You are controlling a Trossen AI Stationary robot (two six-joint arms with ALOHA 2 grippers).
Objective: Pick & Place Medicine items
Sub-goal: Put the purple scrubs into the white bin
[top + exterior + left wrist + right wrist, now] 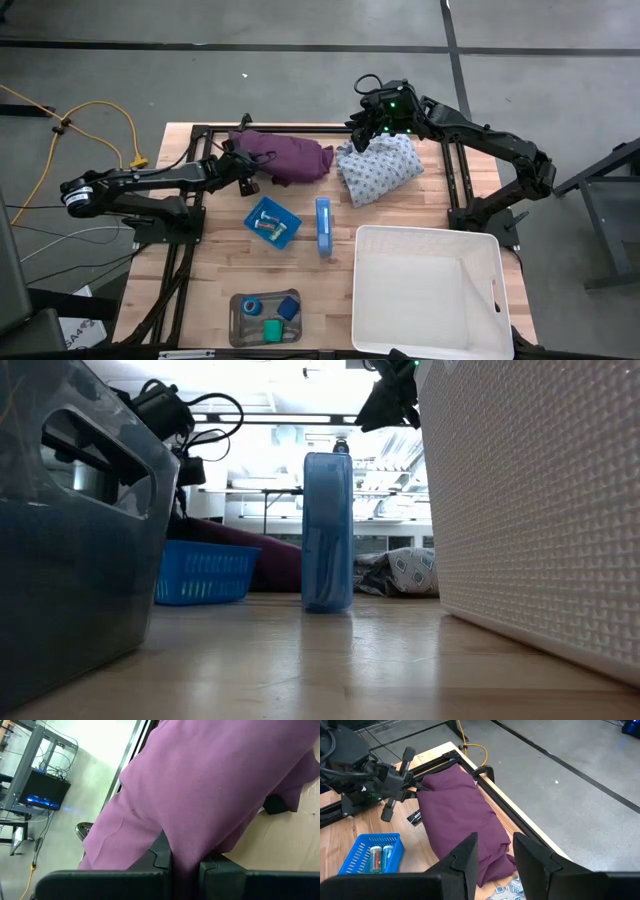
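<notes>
The left gripper (250,183) is clamped tight on the edge of the purple cloth (290,157) at the far side of the table (225,260), fabric pinched between its fingers (212,865). The right gripper (362,138) hovers over the patterned cloth (378,167), fingers (465,852) parted and holding nothing. The medicine items sit untouched: the blue roll (251,305), green roll (272,328) and blue block (288,307) in the grey tray (236,330) at the near edge, vials (266,224) in the blue basket (285,234) mid-table.

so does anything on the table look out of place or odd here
Yes: the left gripper is shut on a purple cloth, not a medicine item. The rolls and blue block sit untouched in the grey tray.
</notes>
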